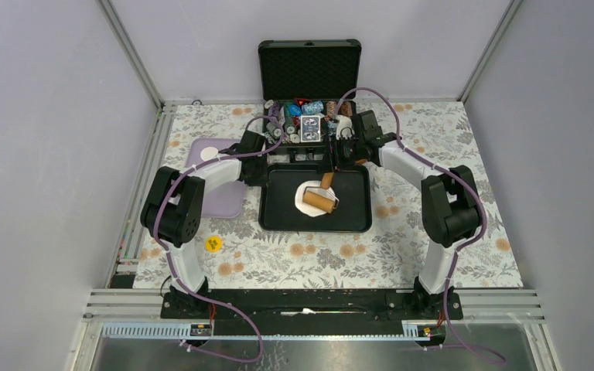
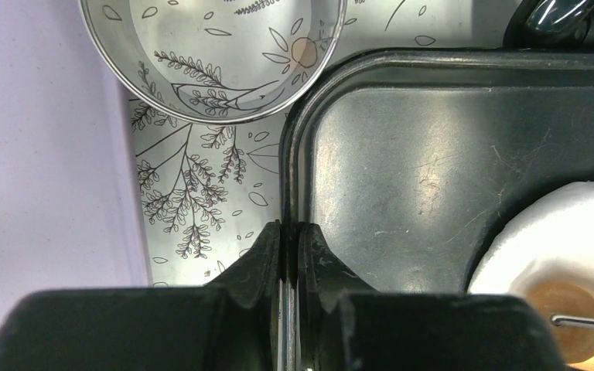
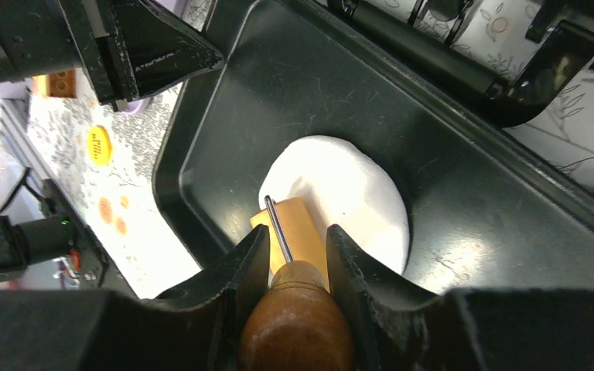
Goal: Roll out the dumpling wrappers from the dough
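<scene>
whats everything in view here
tray: one, black, table centre
dough: one, white, on tray
roller: one, wooden, on dough
ring cutter: one, steel, left of tray
mat: one, lilac, far left
dumpling wrapper: one, white, on mat
small disc: one, yellow, near left arm
case: one, black, open, behind tray
tablecloth: one, floral, under everything
left claw: one, black, shut on tray rim
right claw: one, black, shut on roller handle
</scene>
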You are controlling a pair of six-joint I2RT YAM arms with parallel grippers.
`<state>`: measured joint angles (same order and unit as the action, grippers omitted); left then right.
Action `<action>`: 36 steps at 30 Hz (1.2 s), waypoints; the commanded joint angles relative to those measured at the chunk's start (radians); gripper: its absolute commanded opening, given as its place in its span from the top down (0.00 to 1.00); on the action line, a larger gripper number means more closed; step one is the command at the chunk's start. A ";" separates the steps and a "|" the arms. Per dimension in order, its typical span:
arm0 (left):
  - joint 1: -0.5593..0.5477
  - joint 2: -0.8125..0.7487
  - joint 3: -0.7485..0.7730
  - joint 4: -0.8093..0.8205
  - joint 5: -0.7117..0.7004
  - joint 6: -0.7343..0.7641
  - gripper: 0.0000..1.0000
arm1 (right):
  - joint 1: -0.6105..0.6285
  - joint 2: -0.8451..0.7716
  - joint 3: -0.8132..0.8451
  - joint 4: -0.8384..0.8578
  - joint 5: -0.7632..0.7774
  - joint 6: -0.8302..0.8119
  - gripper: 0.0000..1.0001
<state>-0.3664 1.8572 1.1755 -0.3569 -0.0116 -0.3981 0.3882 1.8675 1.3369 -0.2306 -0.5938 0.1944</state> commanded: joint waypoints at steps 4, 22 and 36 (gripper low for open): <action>0.009 -0.006 -0.028 -0.050 -0.087 0.030 1.00 | 0.000 0.023 0.080 -0.081 0.089 -0.221 1.00; 0.009 -0.006 -0.027 -0.050 -0.087 0.030 1.00 | 0.069 0.032 -0.149 -0.042 0.043 -0.200 1.00; 0.009 -0.004 -0.026 -0.051 -0.083 0.031 1.00 | -0.016 -0.058 0.131 -0.029 -0.058 -0.064 1.00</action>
<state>-0.3664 1.8553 1.1755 -0.3641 -0.0109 -0.3965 0.3843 1.8549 1.3705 -0.3069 -0.6697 0.1047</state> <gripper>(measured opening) 0.077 0.386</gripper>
